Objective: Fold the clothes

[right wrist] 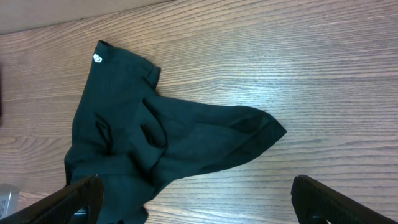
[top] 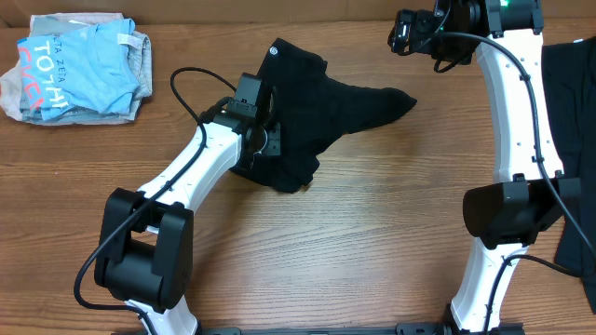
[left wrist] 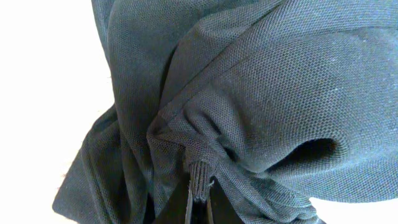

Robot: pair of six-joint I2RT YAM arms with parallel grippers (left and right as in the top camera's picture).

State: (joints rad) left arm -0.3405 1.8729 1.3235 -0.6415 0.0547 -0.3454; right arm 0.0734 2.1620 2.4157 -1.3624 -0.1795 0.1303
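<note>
A crumpled black T-shirt (top: 321,107) lies bunched in the middle of the wooden table, a small white logo (top: 274,51) near its far corner. My left gripper (top: 264,141) is at the shirt's left side, shut on a ribbed fold of the black fabric (left wrist: 200,176); in the left wrist view the left gripper (left wrist: 199,202) pinches that fold between its tips, with cloth filling the frame. My right gripper (top: 402,35) hovers at the far right of the shirt, apart from it. In the right wrist view the right gripper (right wrist: 199,202) stands wide open over bare wood, the shirt (right wrist: 143,137) beyond it.
A stack of folded clothes (top: 79,65), light blue on top, sits at the far left corner. More black fabric (top: 570,102) lies at the right edge behind the right arm (top: 507,102). The wooden table (top: 372,242) shows bare wood in front of the shirt.
</note>
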